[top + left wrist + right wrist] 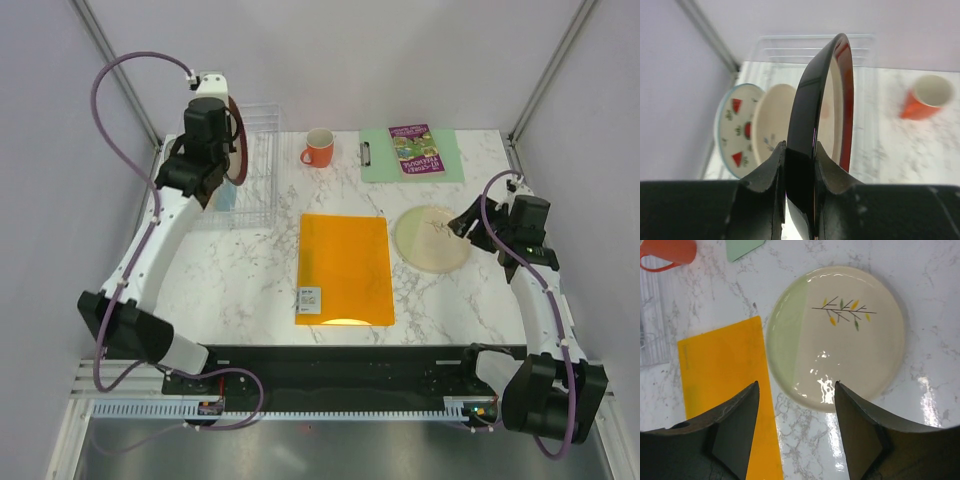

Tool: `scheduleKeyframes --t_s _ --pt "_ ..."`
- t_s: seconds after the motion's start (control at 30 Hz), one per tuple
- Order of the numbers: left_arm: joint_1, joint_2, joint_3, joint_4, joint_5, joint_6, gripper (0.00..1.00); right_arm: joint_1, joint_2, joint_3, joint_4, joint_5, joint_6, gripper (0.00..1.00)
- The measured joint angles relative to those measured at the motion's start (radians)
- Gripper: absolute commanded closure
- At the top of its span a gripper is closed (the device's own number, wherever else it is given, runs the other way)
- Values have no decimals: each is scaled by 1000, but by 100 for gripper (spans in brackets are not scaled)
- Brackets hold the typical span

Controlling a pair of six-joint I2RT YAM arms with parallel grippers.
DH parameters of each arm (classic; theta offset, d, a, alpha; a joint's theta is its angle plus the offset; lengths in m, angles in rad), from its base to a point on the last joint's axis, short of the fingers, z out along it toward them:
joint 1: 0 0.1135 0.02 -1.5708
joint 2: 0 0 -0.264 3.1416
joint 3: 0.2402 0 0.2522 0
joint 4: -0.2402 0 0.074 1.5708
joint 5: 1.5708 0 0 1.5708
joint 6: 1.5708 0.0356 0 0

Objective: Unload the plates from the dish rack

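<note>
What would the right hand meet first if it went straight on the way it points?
Most likely the cream twig-mark plate, lying flat on the table straight ahead of the open right hand. How far off it lies is unclear.

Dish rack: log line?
left gripper: shut on maroon-rimmed plate | right gripper: open above twig plate | dish rack: fruit plate, sprig plate

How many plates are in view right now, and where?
4. Twig plate flat on the table, right side; maroon-rimmed plate on edge in the left jaws; fruit-marked plate and sprig plate upright in the dish rack.
</note>
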Motion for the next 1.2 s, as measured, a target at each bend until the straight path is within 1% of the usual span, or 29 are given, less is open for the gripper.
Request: scheduleKeyframes --t_s 0.13,0.23,0.43,0.53,0.67,0.83,0.97,1.1,1.13,1.17,1.2 --pt "-6 -158 -90 -43 262 -129 98 14 -2 5 13 -121 11 30" --pt "-10 -224 -189 -35 459 -230 98 39 -8 5 45 -206 42 29" --pt "-15 -242 -486 108 793 -418 98 119 -16 5 131 -318 115 28" --pt "-20 -214 -575 156 910 -490 98 159 -13 5 179 -354 154 28" --pt "-27 -177 -615 273 1012 -573 98 222 8 4 253 -375 213 28" --pt "-36 -173 -624 435 1091 -652 98 311 55 -4 345 -385 276 28" --pt "-52 -173 -633 536 1130 -695 98 381 110 -11 399 -380 310 28" --pt "-78 -173 -673 589 1156 -718 98 434 144 -17 446 -377 334 28" --pt "-85 -173 -687 599 1161 -723 98 447 151 -18 461 -377 341 31" --pt "-91 -173 -706 610 1167 -730 98 457 160 -18 478 -377 348 40" --pt "-95 -173 -721 620 1171 -735 98 466 169 -19 493 -378 353 56"
